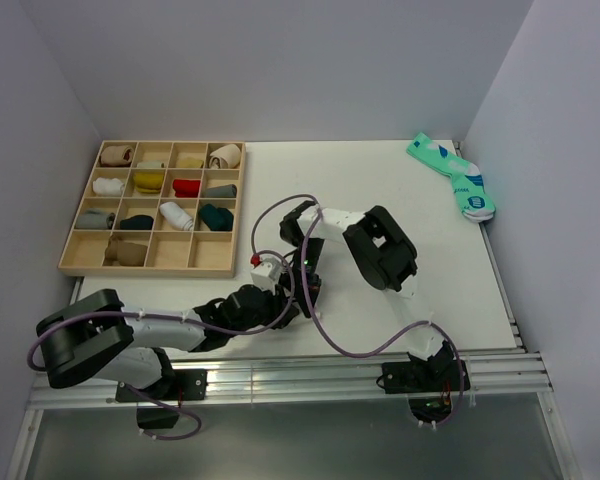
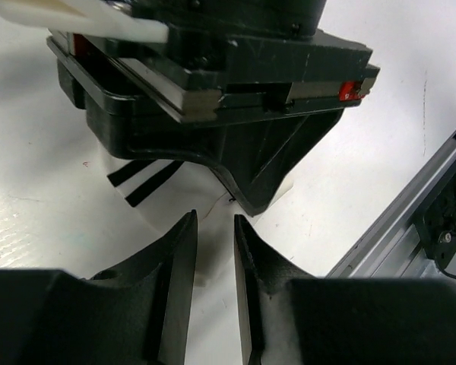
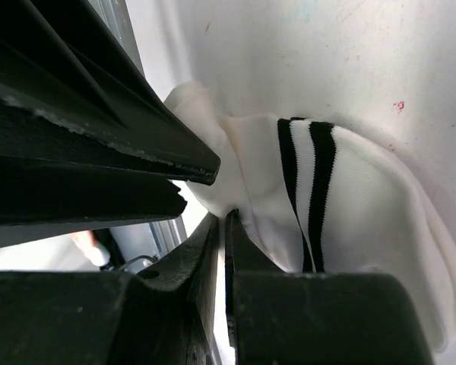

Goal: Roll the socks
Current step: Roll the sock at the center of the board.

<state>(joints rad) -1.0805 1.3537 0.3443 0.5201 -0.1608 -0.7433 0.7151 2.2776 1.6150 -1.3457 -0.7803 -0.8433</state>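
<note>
right gripper closed on white fabric sock with black cuff stripes
sock lies on the white table near its front edge, pinched at one end, likely to anchor the roll; left gripper faces it, jaws narrowly apart, hold on fabric not discernible

A flat white table top is filling the middle of the top view. Plain pale grey walls are standing close around it at the back, left and right. A silver aluminium rail frame is running along its near edge. Soft, even light is falling on everything.
</note>
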